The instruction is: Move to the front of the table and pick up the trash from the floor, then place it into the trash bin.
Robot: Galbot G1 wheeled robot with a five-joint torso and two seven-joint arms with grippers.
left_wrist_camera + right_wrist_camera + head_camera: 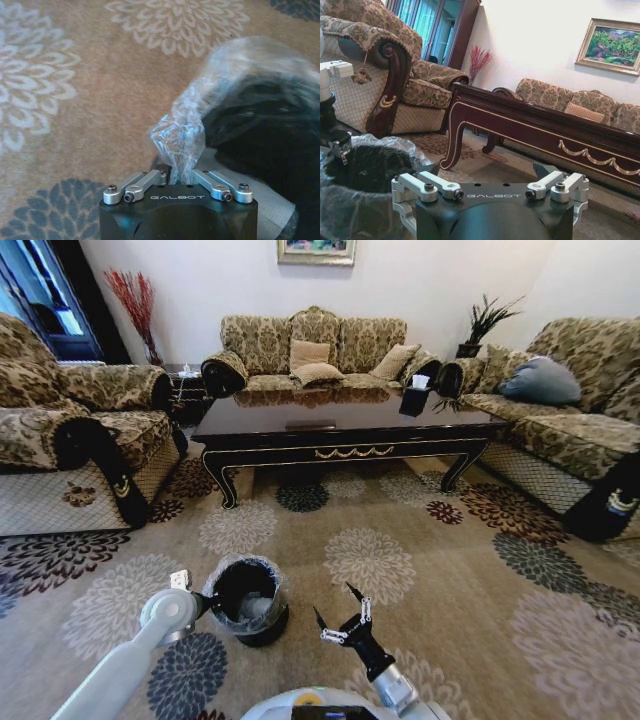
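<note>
1. trash bin stands on the floor near the robot, a little left of centre, well apart from the table farther off.
2. bin is black and round, with a clear liner bag folded over its rim; something pale lies inside, possibly trash, but the head view is too dim to tell.
3. left gripper sits at the bin's left rim, fingers pressed together on a bunched fold of the liner bag, seen close in the left wrist view.
4. right gripper hangs low just right of the bin, apart from it, fingers spread with nothing between them.
5. in the right wrist view the right gripper's fingers stand wide, with the bin beside them and the table's front edge with its gold ornament beyond.
6. sofas ring the table on the left, far and right sides.
</note>
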